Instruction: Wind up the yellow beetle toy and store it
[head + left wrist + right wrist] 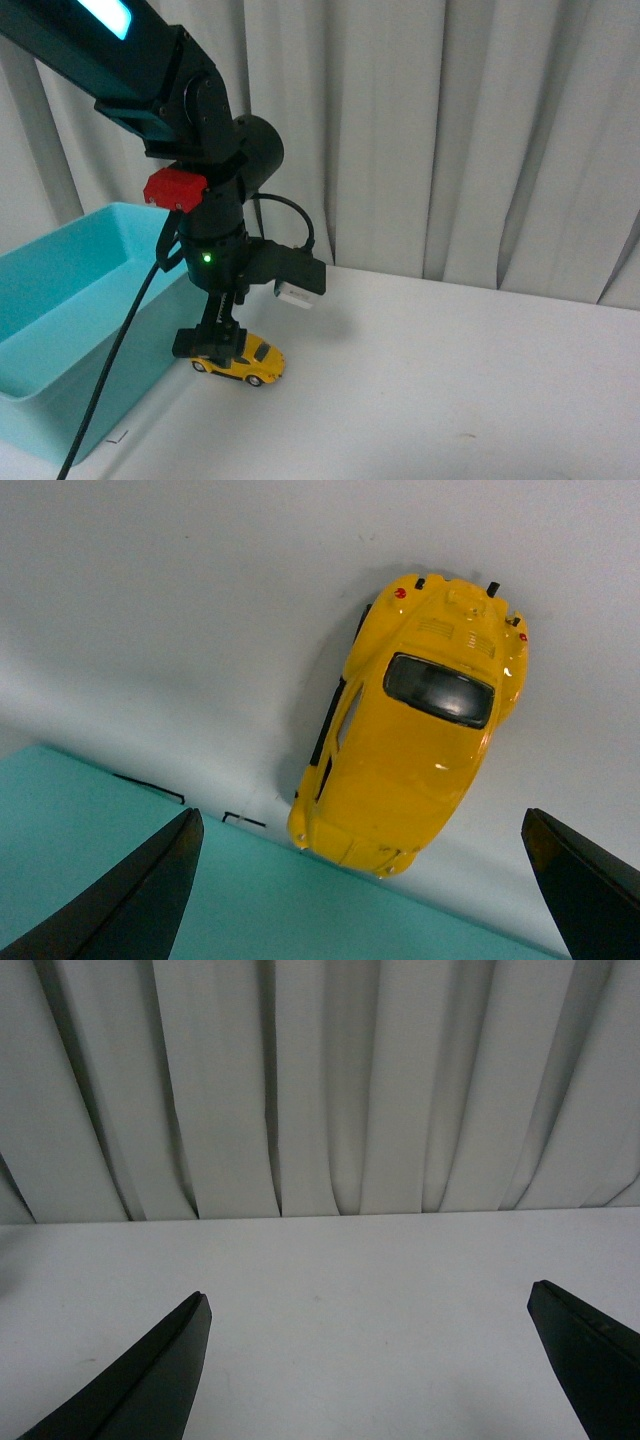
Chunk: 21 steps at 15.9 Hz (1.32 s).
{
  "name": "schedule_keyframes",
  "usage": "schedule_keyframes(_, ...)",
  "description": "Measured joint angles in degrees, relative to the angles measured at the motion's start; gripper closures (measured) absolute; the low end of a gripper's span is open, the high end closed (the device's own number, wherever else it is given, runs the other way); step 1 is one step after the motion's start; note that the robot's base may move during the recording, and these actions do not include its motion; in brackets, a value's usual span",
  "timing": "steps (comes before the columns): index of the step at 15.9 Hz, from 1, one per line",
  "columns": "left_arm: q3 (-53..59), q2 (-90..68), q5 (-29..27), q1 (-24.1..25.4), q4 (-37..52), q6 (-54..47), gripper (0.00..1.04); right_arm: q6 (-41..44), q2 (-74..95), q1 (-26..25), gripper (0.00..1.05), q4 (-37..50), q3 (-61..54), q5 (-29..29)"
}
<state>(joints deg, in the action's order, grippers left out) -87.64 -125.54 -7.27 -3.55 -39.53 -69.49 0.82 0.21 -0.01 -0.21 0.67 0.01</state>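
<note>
Yellow beetle toy, beneath spread left hand

One yellow beetle toy, one teal bin, two claws

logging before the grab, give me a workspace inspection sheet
surface: white table, small black marks near the bin
job's things: yellow beetle on its wheels on the table beside the teal bin, not in it
clutter: nothing seen
hands: left hand open above the beetle, fingers clear of it; right hand open, holding nothing
cables: black cable hangs from the left arm in front of the bin
surroundings: pale curtain behind the table
</note>
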Motion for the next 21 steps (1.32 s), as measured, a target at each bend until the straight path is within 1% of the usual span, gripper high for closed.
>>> schedule_keyframes(6,1.6,-0.7,0.0,-0.2,3.4,-1.6,0.07,0.0,0.0,0.0,0.07,0.0,0.0,0.0)
schedule_keyframes(7,2.4,-0.7,-0.4,-0.3,3.9,-0.5,0.07,0.0,0.0,0.0,0.07,0.0,0.0,0.0)
schedule_keyframes(8,3.9,-0.9,-1.6,-0.3,4.8,3.2,0.07,0.0,0.0,0.0,0.07,0.0,0.0,0.0)
schedule_keyframes(9,4.3,-1.0,-1.3,-0.4,5.6,3.5,0.25,0.0,0.0,0.0,0.07,0.0,0.0,0.0)
schedule_keyframes(11,4.4,-1.0,-0.5,-0.5,5.9,2.3,0.46,0.0,0.0,0.0,0.07,0.0,0.0,0.0)
schedule_keyframes(13,4.3,-1.0,0.0,-0.8,5.8,-1.1,0.62,0.0,0.0,0.0,0.07,0.0,0.0,0.0)
schedule_keyframes(15,4.0,-0.9,1.2,-1.4,5.4,-5.3,0.66,0.0,0.0,0.0,0.07,0.0,0.0,0.0)
schedule_keyframes(16,3.8,-0.4,4.8,-2.8,3.2,-14.4,0.68,0.0,0.0,0.0,0.07,0.0,0.0,0.0)
schedule_keyframes(17,3.8,1.3,10.1,-5.4,1.2,-25.0,0.69,0.0,0.0,0.0,0.07,0.0,0.0,0.0)
schedule_keyframes(19,1.8,5.0,14.5,-7.0,-0.6,-28.5,0.69,0.0,0.0,0.0,0.07,0.0,0.0,0.0)
schedule_keyframes(21,-1.6,8.6,16.2,-7.0,-2.9,-28.7,0.69,0.0,0.0,0.0,0.07,0.0,0.0,0.0)
